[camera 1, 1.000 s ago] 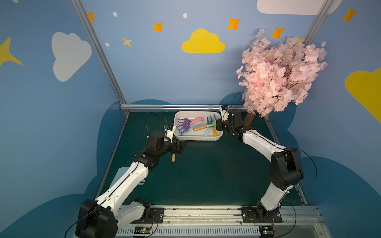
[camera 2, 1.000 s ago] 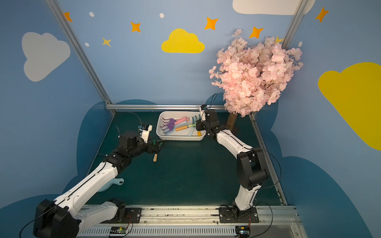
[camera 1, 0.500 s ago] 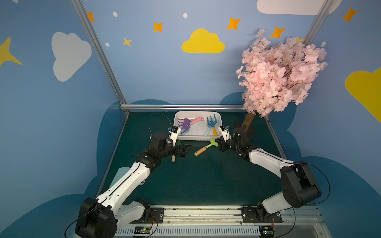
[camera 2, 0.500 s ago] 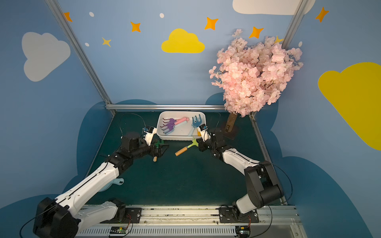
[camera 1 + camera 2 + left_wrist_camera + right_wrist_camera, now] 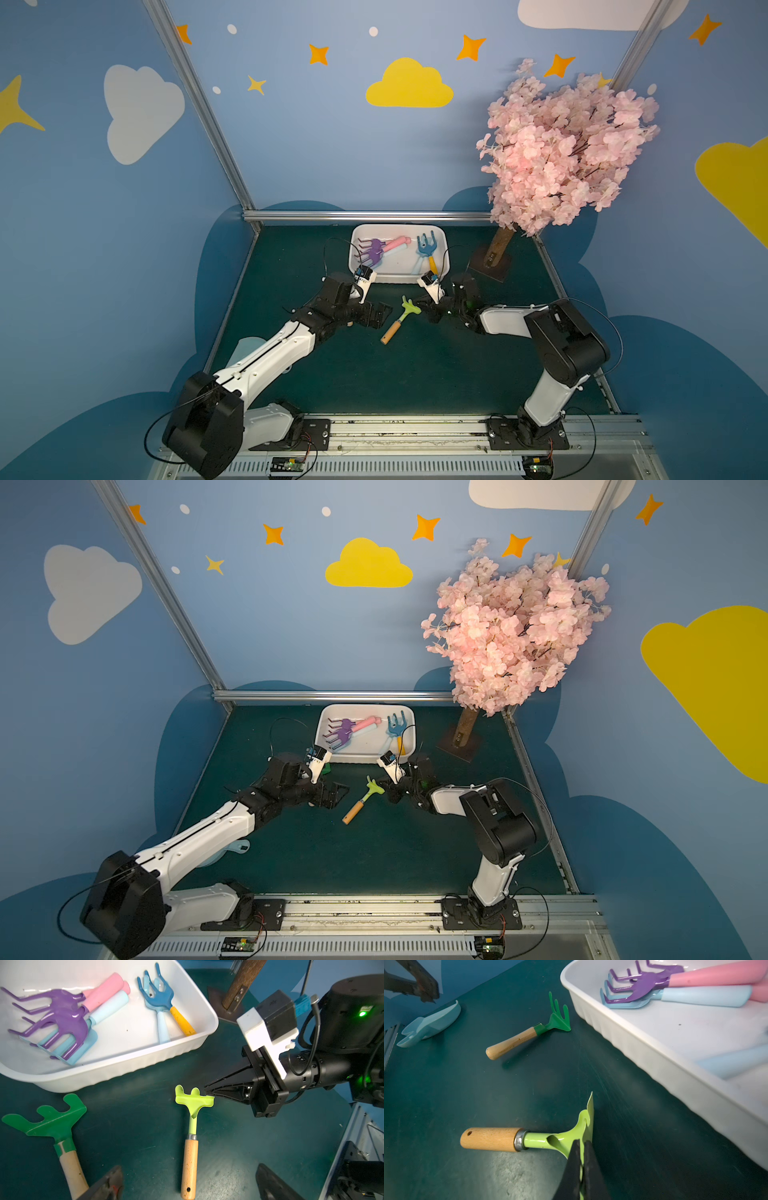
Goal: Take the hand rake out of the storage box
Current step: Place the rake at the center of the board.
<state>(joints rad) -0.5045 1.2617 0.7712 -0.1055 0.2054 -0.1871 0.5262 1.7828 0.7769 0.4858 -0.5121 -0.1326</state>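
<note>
— Dark green mat (image 5: 415, 374) under blue walls (image 5: 332, 145) painted with clouds and stars. Whereabouts of the hand rake (image 5: 400, 319)?

— Out of the storage box (image 5: 397, 279), low on the mat just in front of its near rim, wooden handle pointing away from the box. Lime-green head pinched at one edge by the right gripper (image 5: 582, 1142), clamped tight on the thin metal.

— And the left gripper (image 5: 382, 316)?

— Spread wide, holding nothing. Fingers (image 5: 108, 1183) beside the rake, clear of it.

— Around that?

— Close by, dark green rake (image 5: 56, 1124) flat on the mat beside the box. Inside the box, purple rakes (image 5: 62, 1018) with pink handles and pale blue rakes, plus blue rake (image 5: 160, 997) with yellow handle. Farther off, pale blue scoop (image 5: 429, 1024). Pink blossom tree (image 5: 565, 153) at the far right corner.
</note>
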